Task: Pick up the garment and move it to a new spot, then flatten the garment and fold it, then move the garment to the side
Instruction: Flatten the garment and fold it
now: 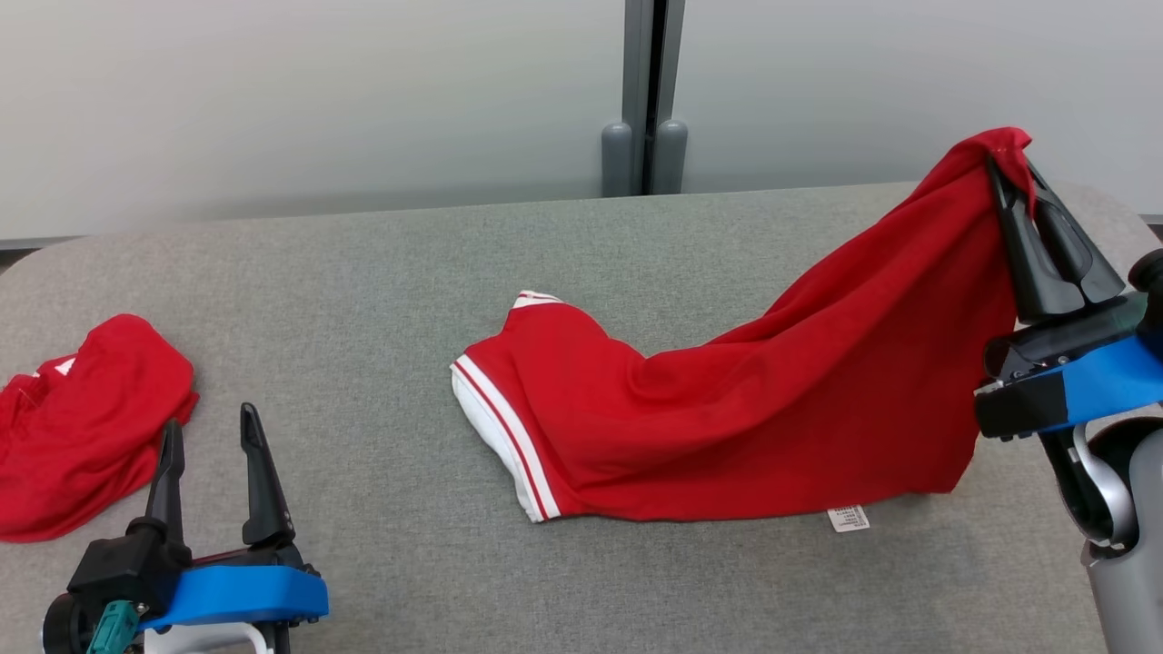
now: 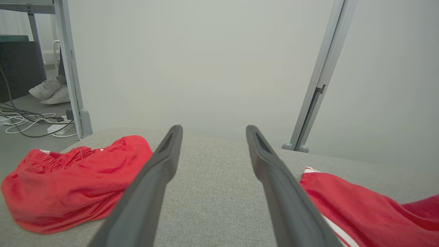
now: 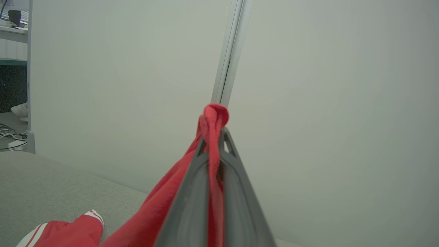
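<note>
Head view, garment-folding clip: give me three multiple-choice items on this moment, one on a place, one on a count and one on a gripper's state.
1. Where on the table does the crumpled garment lie?
A. near its left edge
B. at its centre
C. at its far right corner

2. How many red garments are there?
A. one
B. two
C. three

3. How is the right gripper?
A. open above the cloth
B. shut on nothing
C. shut on a corner of the striped garment, raised off the table

Answers:
1 A: it lies at the left, beside the open left gripper.
2 B: the crumpled one and the striped one.
3 C: red cloth is pinched between its fingers and slopes down from them to the table.
</note>
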